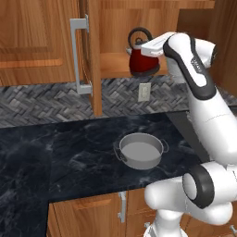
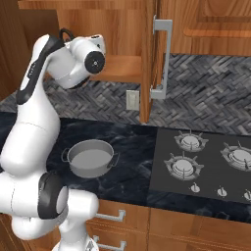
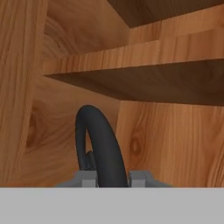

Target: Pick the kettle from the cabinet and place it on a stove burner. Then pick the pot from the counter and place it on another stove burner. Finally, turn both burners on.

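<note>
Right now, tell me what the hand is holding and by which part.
The hand is shut on the kettle, gripping its black loop handle between the fingertips, inside the open cabinet.

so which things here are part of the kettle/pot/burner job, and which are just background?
Job:
- kettle, handle in the shut gripper
- cabinet, door open
- pot on the counter
- burners

Background:
- wall outlet
- tiled backsplash
- lower drawers
</note>
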{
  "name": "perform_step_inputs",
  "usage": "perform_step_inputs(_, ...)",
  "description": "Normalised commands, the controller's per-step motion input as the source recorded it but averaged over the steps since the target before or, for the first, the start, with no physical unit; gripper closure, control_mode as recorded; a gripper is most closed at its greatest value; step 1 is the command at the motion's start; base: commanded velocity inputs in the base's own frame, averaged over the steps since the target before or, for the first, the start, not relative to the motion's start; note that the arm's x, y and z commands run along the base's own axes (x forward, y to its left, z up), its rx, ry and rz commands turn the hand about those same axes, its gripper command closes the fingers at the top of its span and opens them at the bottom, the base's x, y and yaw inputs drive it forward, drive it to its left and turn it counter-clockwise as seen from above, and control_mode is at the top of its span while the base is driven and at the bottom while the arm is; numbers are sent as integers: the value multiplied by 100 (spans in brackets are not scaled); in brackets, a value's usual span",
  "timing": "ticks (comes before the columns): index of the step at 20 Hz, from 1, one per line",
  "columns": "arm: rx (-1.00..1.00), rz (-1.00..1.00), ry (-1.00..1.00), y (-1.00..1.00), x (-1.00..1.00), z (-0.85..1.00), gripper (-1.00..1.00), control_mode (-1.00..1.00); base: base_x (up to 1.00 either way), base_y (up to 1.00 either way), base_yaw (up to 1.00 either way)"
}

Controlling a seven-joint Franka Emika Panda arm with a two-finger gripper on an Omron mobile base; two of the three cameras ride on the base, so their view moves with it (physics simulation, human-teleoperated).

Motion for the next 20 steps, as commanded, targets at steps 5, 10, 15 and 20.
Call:
perform_step_inputs(5,0,-4,0,7,-51,0,100,-100,0,0,0)
perform_step_inputs(10,0,-1,0,0,-43,2,100,-100,0,0,0)
perform_step_inputs(15,0,-1,-2,0,-47,1,100,-100,0,0,0)
perform_step_inputs(20,0,0,-1,0,-50,0,100,-100,0,0,0)
